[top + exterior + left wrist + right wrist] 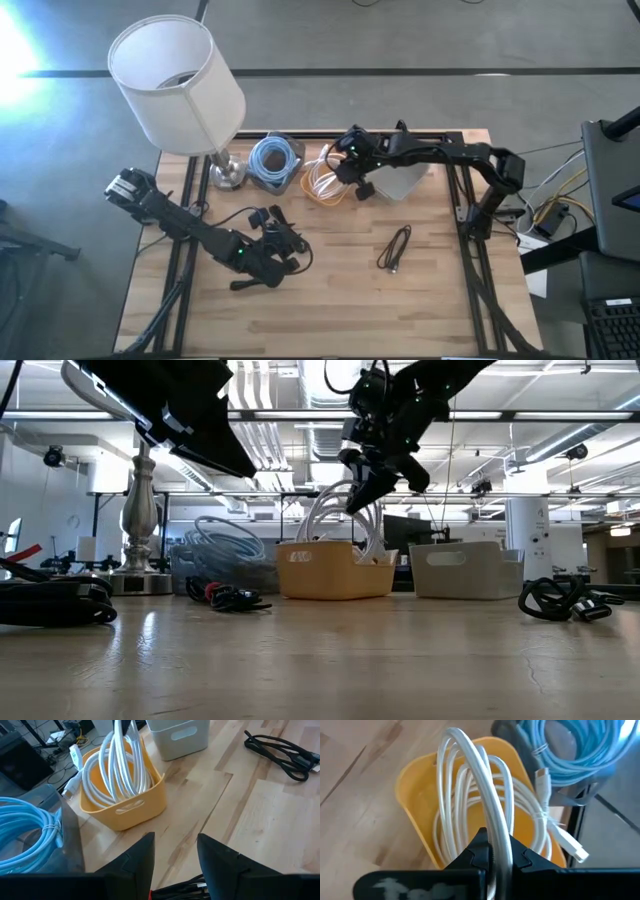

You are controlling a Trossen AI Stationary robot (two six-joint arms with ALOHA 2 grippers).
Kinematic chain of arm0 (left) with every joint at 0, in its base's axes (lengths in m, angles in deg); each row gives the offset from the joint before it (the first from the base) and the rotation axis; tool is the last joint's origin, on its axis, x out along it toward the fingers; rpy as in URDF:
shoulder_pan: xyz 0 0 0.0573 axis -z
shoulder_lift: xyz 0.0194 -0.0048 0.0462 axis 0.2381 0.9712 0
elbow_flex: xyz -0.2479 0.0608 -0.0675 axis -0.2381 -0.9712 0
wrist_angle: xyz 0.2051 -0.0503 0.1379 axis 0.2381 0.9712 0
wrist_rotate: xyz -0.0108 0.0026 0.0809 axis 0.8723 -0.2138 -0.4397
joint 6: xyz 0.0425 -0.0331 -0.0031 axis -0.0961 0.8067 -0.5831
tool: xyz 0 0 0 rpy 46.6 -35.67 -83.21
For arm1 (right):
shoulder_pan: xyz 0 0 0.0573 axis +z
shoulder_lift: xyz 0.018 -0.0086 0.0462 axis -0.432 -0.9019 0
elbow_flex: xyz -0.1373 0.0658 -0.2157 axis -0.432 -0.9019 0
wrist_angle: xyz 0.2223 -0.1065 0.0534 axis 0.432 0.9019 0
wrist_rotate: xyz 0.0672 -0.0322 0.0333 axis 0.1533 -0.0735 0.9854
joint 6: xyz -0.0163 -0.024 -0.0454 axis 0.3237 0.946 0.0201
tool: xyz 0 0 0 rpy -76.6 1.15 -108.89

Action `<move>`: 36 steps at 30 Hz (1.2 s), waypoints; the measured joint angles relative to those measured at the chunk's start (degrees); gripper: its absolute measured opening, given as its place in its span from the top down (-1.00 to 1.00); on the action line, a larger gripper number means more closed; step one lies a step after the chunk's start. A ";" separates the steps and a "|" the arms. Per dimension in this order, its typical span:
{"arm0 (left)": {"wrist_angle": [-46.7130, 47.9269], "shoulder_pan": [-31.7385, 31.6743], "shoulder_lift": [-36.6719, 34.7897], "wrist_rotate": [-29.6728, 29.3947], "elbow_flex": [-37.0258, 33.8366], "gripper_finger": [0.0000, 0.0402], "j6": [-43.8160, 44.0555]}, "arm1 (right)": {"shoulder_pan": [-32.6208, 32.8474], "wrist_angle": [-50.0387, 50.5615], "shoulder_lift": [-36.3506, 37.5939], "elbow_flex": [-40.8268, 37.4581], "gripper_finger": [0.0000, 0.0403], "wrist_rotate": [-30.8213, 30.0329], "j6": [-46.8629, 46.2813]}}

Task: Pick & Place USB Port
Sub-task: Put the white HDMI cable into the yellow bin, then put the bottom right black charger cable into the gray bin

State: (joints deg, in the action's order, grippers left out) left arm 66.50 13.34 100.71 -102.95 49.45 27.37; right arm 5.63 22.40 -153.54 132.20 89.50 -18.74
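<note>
Looking down on your worktop (440,300), you see pale wood planks on a black frame, standing on a grey floor crossed by a dark line. Along the far edge, from the left corner, stand a lamp (176,82) with a white shade, a grey bin of blue cable (274,158), a yellow bin (322,186) and a pale grey bin (402,183). Your right gripper (501,859) hangs above the yellow bin, fingers closed on a loop of the white USB cable (487,810), whose coils sit inside that bin while its plug end hangs over the rim. Your left gripper (174,855) hovers left of centre, fingers parted and holding nothing, with a tangle of black cable (268,240) beneath it. Another black cable (396,248) lies loose towards the right edge. From table height, the room behind shows white ceiling beams, strip lights and benches with equipment
</note>
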 joint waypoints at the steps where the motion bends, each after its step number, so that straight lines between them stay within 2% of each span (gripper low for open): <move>1: 0.00 0.00 0.00 0.00 0.00 0.25 0.00 | 0.00 0.00 -0.56 0.00 0.94 -0.04 -0.02; 8: 0.00 0.00 0.00 0.02 0.00 0.25 -0.01 | 0.00 -0.42 -2.23 0.66 0.89 -0.52 -2.80; 17: 0.02 0.00 0.00 0.02 -0.07 0.25 -0.01 | 0.09 -3.87 -1.57 0.57 0.55 -5.54 -3.17; 27: 0.00 0.02 0.00 0.02 -0.07 0.25 -0.01 | 0.07 -5.47 -1.48 0.48 0.26 -12.23 -2.78; 36: 0.00 0.00 0.00 0.03 -0.07 0.25 0.03 | 0.22 -10.35 -1.28 0.50 0.04 -12.89 -2.07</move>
State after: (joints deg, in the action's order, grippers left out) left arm 66.50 13.34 100.71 -102.92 49.38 27.40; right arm 5.85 12.06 -154.83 132.70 76.61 -20.81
